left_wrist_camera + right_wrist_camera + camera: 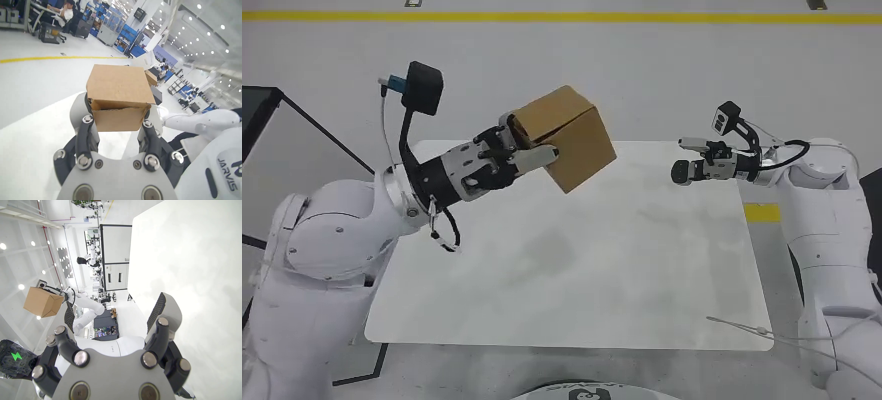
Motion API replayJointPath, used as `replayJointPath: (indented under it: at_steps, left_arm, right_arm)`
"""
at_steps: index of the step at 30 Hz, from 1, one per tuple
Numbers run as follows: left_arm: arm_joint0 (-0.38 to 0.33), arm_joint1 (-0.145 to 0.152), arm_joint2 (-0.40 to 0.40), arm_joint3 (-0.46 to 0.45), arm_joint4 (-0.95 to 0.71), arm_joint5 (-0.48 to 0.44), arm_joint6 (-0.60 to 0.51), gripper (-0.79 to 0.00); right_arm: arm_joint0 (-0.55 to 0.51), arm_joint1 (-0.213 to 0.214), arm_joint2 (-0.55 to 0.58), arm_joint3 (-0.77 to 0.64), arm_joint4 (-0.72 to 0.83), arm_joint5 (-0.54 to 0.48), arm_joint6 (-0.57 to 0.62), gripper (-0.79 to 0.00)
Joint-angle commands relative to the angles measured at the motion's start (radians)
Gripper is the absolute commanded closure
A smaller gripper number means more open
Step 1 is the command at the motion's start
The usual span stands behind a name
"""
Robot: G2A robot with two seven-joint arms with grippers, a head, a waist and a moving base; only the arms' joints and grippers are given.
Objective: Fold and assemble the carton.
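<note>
In the top view, the left gripper (532,152) is holding the carton (567,135) tilted in the air above the far edge of the table (592,280), probably so the other arm can reach its flaps. The right gripper (679,172) is hovering well apart from the carton, pointing towards it.

In the left wrist view, the fingers (79,109) are clamping the carton's two sides (one end flap seems to be gaping slightly, though the seam is hard to judge).

In the right wrist view, the right claw is standing wide open and gripping nothing, apparently free to press a flap home.
</note>
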Motion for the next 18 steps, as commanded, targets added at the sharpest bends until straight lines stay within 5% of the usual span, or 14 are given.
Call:
replayJointPath:
  at_steps: [1,11,18]
  left_arm:
    - [0.012,-0.002,-0.002,0.017,-0.019,-0.045,0.038,0.0]
    - [0.012,-0.003,-0.003,0.012,-0.014,-0.057,0.047,0.0]
    - [-0.01,0.003,-0.028,0.012,0.274,-0.383,0.061,0.0]
  right_arm:
    - [0.0,0.0,0.0,0.0,0.0,0.0,0.0,-0.785]
    - [0.0,0.0,0.0,0.0,0.0,0.0,0.0,-0.785]
    - [0.0,0.0,0.0,0.0,0.0,0.0,0.0,-0.785]
